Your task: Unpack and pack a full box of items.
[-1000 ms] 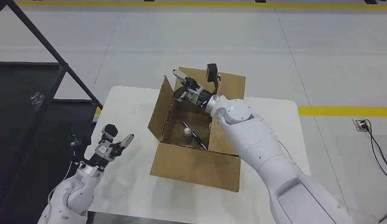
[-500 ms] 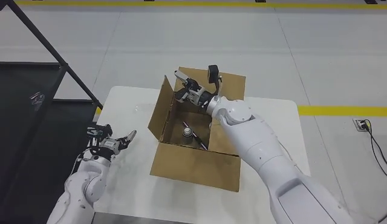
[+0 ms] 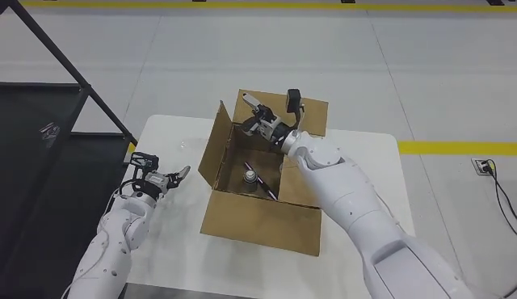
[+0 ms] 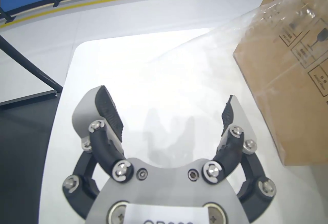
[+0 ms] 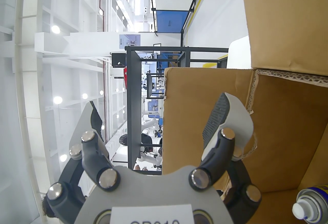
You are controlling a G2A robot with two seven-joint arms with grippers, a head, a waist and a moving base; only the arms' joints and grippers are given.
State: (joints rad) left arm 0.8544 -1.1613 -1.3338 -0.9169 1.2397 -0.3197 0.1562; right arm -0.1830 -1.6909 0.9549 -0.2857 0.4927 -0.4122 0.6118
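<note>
An open cardboard box (image 3: 258,218) stands in the middle of the white table (image 3: 363,162), flaps up. A spray can (image 3: 250,173) stands on its floor beside a dark thin item. My right gripper (image 3: 251,112) hangs open at the box's far left corner, its jaws either side of the upright flap edge (image 5: 164,97); the can's white cap (image 5: 306,207) is close below. My left gripper (image 3: 166,170) is open and holds nothing, low over the table left of the box (image 4: 289,97).
A clear plastic film (image 4: 279,15) sticks out from the box's side toward my left gripper. A black frame (image 3: 73,73) and a dark panel border the table's left edge. Bare tabletop lies left and right of the box.
My left gripper has slid along the table toward the far side and nearer the box, turning as it went. My right gripper has shifted slightly right at the box's back flap.
</note>
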